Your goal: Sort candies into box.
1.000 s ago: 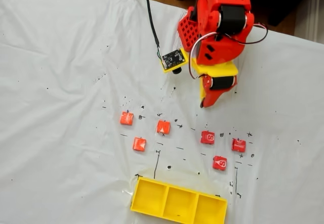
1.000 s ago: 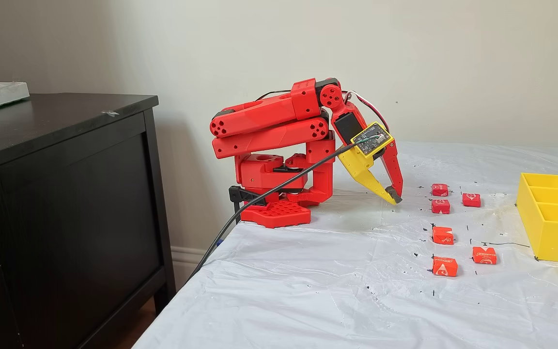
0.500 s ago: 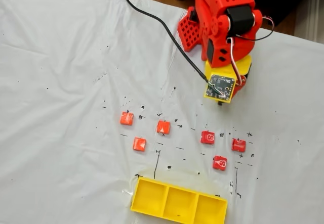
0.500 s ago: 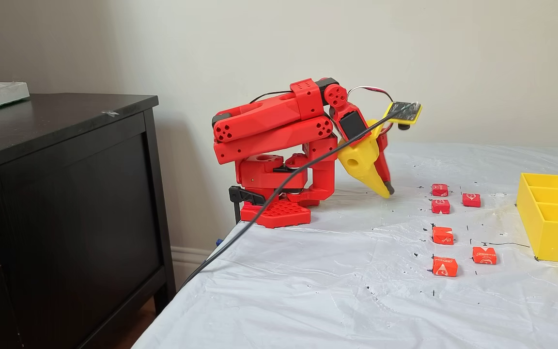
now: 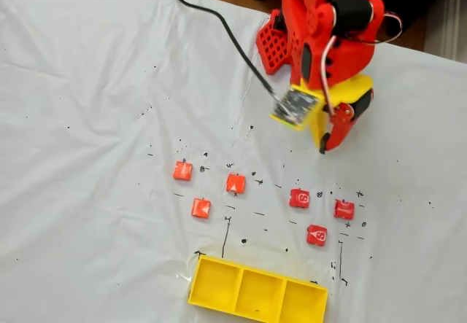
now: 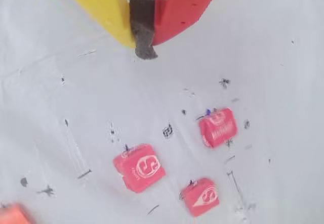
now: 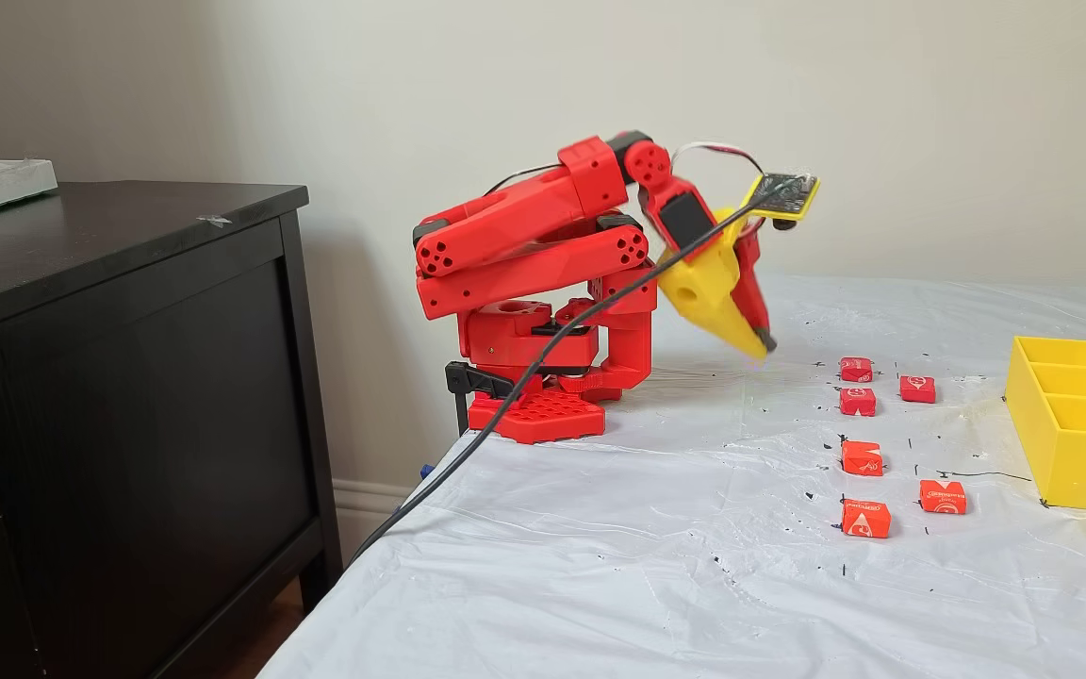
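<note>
I see the gripper w/ its yellow and red fingers pressed together, nothing pinched, hanging above the white sheet on the arm's side of the candies. Six candies lie loose on the sheet, three at left and three at right in the fixed view from above, all outside the box. The box sits at that view's bottom edge, beyond the candies from the arm, compartments empty.
</note>
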You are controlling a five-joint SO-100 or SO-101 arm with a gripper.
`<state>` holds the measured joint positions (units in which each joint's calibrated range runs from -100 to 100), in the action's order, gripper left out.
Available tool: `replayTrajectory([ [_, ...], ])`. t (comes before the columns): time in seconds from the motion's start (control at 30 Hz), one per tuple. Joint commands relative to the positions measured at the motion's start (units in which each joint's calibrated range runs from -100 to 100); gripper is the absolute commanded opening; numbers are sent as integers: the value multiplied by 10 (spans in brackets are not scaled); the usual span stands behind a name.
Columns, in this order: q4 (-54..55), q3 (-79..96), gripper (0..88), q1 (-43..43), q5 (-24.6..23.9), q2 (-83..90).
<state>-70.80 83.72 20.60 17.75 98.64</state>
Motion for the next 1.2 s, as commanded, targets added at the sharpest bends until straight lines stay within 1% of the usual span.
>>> replayTrajectory([
  [0.0,60,-99,1,-18,-83,3],
  [0.1,91,-118,0,-19,-103,-1],
  [0.2,79,-157,0,-15,-120,-47],
  [0.33,59,-232,0,13,-135,-185],
  [0.43,67,-321,0,29,-165,-291],
  [0.57,-3,-464,0,26,-186,-410],
  [0.63,-16,-507,0,24,-193,-447],
  [0.8,-12,-545,0,27,-215,-481],
  [0.93,-44,-589,0,35,-236,-538],
  [1.07,-63,-667,0,51,-250,-659],
  [1.1,-57,-687,0,63,-260,-706],
  [1.17,-45,-699,0,71,-269,-735],
])
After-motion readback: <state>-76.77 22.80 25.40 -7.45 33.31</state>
